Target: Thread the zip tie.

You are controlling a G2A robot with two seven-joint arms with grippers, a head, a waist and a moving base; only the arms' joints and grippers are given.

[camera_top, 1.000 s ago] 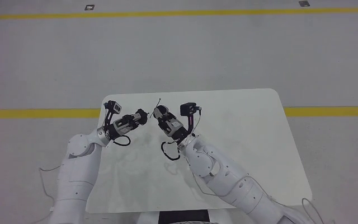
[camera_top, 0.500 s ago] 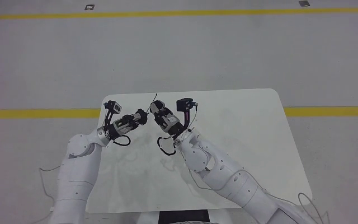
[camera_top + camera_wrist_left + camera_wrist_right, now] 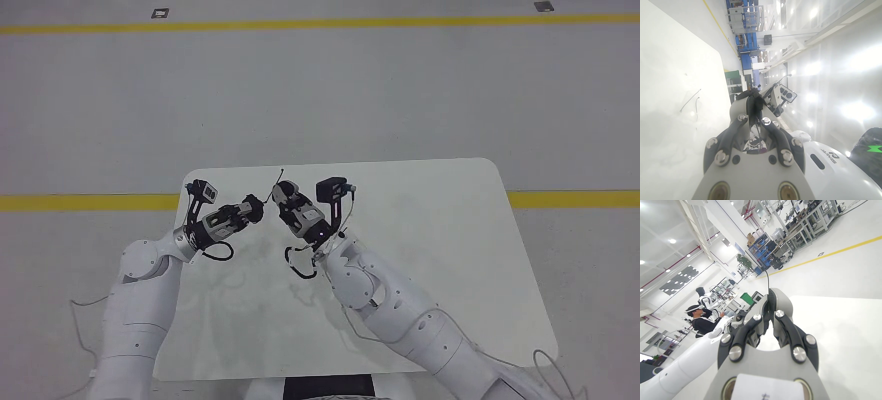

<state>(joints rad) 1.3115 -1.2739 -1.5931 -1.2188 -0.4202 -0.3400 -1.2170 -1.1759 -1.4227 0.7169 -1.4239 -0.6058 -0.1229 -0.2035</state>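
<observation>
Arms meet tip to tip above the far-left part of the white table. The right gripper pinches the black zip tie between closed fingers, its thin tail poking out beyond the tips. The left gripper is clamped tight on the same tie.

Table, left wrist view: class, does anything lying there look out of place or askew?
Yes. A straight strip and a curved strip, likely spare zip ties, lie loose at differing angles on the table. Nothing looks spilled or damaged.
</observation>
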